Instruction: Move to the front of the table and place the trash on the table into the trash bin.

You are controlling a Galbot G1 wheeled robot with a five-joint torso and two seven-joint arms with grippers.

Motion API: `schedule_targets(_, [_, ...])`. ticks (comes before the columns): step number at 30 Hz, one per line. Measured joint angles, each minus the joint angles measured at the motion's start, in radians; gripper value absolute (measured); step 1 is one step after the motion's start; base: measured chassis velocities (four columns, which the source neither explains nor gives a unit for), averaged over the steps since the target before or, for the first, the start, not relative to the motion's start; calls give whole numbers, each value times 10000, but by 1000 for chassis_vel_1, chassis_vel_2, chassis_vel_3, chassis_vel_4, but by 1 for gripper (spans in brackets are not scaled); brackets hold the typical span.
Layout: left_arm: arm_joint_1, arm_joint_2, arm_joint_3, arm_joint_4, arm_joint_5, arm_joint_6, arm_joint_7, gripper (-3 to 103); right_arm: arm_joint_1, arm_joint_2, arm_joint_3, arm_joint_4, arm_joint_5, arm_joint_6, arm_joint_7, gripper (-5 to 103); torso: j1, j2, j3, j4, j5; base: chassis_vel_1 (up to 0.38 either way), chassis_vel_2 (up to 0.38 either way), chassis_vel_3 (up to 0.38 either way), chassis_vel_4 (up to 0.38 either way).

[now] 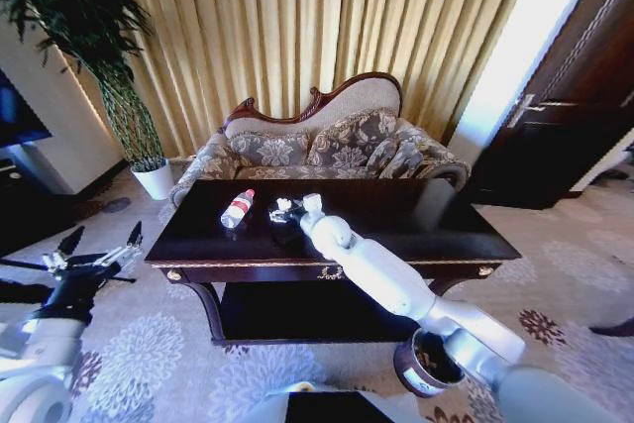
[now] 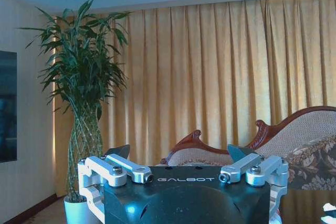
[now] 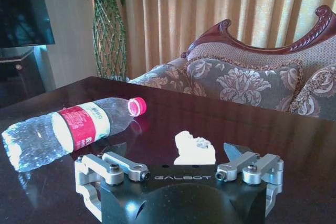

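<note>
Head view, stage: robot at long dark glossy table; nothing binned yet.
Right gripper: wide open, empty, around white paper wad.
Trash left: clear red-capped bottle on tabletop.
Round dark bin: on floor by the right arm.
Left gripper: open, idle, left of table.

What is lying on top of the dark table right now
On the table lie a plastic bottle on its side and a white paper wad, with the open right gripper at the wad. Anything beneath the arm is hidden.
</note>
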Motion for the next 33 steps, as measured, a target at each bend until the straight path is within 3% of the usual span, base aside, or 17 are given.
schedule_targets(12, [27, -31, 1, 0, 36, -75, 30, 100, 175, 264, -113, -875, -422, 25, -80, 103, 0, 1, 0, -1, 0, 0, 0, 0, 0])
schedule_targets(13, [28, -44, 34, 0, 59, -79, 31, 100, 176, 248, -111, -892, -427, 24, -84, 95, 0, 1, 0, 0, 1, 0, 0, 0, 0])
schedule_targets(14, [27, -51, 74, 0, 89, -80, 31, 100, 176, 230, -105, -893, -440, 25, -85, 95, -1, 1, 0, 0, 0, 0, 0, 0, 0])
schedule_targets(16, [25, -54, 118, 0, 119, -81, 31, 100, 176, 207, -84, -893, -449, 24, -83, 84, -1, 1, 0, -1, 0, 0, 0, 0, 0])
schedule_targets(22, [6, -47, 154, 1, 148, -89, 31, 100, 145, 190, -62, -824, -460, 23, -76, 68, -1, 1, 0, -1, 0, 0, 0, 0, 0])
schedule_targets(25, [38, -49, 131, 0, 154, -118, 40, 100, 111, 189, -70, -777, -495, 21, -72, 51, -1, 1, 0, 0, 0, 0, 0, 0, 0])
schedule_targets(27, [47, -52, 122, 0, 154, -126, 44, 100, 110, 188, -72, -772, -500, 20, -71, 51, -2, 1, 0, 0, 1, 0, 0, 0, 0])
schedule_targets(33, [78, -81, 104, 1, 154, -156, 52, 100, 110, 180, -111, -763, -559, 20, -69, 25, -1, 1, 0, 0, 1, 0, 0, 0, 0])
